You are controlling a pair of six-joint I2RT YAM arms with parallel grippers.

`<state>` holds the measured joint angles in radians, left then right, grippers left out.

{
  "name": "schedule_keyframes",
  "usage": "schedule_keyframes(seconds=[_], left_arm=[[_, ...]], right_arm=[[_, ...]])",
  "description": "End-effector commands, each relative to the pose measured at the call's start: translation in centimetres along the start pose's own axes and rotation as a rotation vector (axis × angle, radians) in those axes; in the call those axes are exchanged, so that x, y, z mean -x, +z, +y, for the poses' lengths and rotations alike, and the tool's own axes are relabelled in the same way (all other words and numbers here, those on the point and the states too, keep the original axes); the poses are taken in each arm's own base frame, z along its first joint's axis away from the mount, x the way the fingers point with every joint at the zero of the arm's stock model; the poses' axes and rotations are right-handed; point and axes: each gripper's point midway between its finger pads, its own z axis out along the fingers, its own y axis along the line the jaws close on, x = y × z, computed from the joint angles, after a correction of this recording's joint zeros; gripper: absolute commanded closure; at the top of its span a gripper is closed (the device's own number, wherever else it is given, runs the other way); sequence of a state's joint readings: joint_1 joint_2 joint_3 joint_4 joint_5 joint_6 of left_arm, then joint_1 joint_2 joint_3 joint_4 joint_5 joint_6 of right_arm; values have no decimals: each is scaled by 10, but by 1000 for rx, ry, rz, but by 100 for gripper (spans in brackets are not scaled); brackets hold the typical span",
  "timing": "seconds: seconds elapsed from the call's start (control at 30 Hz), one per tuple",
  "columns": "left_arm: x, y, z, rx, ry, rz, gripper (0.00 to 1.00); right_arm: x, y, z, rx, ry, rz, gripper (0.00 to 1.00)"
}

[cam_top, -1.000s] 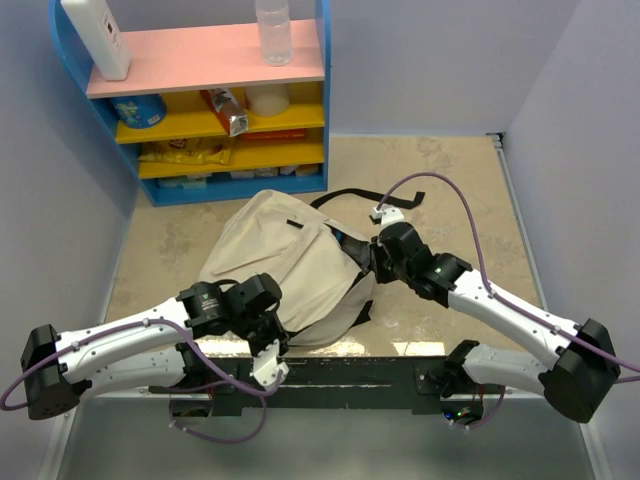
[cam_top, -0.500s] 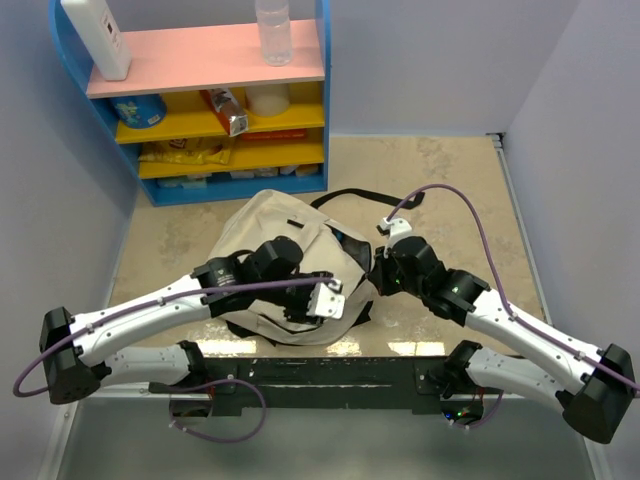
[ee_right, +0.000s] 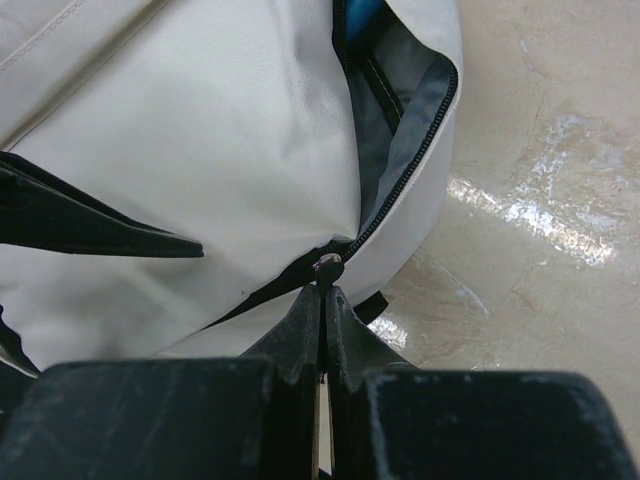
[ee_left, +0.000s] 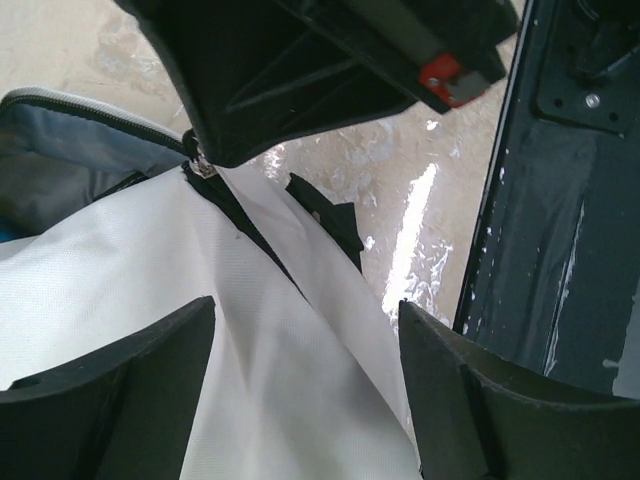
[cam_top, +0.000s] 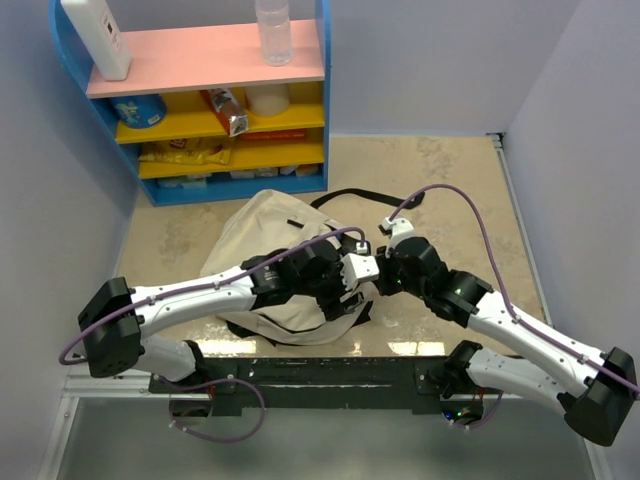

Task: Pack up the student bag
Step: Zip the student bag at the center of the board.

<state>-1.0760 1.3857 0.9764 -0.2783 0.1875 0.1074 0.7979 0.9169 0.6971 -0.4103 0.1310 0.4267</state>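
Observation:
The student bag (cam_top: pixel 270 245), a cream canvas backpack, lies on the table in front of both arms. Its zipper is partly undone, and grey lining (ee_right: pixel 400 110) and something blue (ee_right: pixel 365 15) show in the gap. My right gripper (ee_right: pixel 324 295) is shut on the zipper pull (ee_right: pixel 327 268) at the bag's near right corner. My left gripper (ee_left: pixel 305 310) is open, its fingers (ee_left: pixel 110 390) straddling a fold of the cream fabric (ee_left: pixel 250 330) right beside the right gripper (ee_left: pixel 300 70). In the top view the left gripper (cam_top: pixel 355 272) and the right gripper (cam_top: pixel 381 272) almost meet.
A blue shelf unit (cam_top: pixel 200 100) with snacks stands at the far left, with a clear bottle (cam_top: pixel 273 30) and a white container (cam_top: pixel 97 35) on top. The bag's black strap (cam_top: pixel 370 197) trails behind it. The black mounting rail (cam_top: pixel 330 372) runs along the near edge.
My left arm has swung from the bag's near edge forward and to the right, and its gripper has opened. The right gripper has kept its pinch on the pull, shifting slightly.

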Motion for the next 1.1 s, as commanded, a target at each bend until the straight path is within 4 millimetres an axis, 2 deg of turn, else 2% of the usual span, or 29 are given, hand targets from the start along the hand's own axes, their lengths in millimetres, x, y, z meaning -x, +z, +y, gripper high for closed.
schedule_keyframes(seconds=[0.0,0.07,0.17,0.2,0.27,0.3,0.33,0.5,0.7,0.93,1.07], left_arm=[[25,3,12,99,-77,-84,23],[19,8,8,89,-73,-70,26],[15,13,-4,53,-60,-67,44],[14,14,-7,48,-52,-65,59],[9,15,-13,32,-32,-56,78],[7,15,-15,29,-17,-55,91],[3,14,-15,31,-10,-50,97],[0,10,-19,15,17,-49,100],[3,2,-35,-62,96,-78,100],[-5,-15,-95,-334,244,-101,100],[-20,-26,-120,-463,325,-75,100]], right_arm=[[21,-8,11,43,16,-67,100],[23,-9,13,49,16,-71,100],[20,-10,13,50,18,-62,100],[19,-9,12,49,18,-58,100],[18,-10,10,40,24,-62,100],[18,-9,8,32,28,-65,100],[17,-10,8,32,28,-65,100],[15,-5,4,3,23,-50,100],[21,5,-9,-68,-3,-45,100],[37,11,-21,-149,-47,-55,100],[47,9,-23,-173,-75,-56,100]])
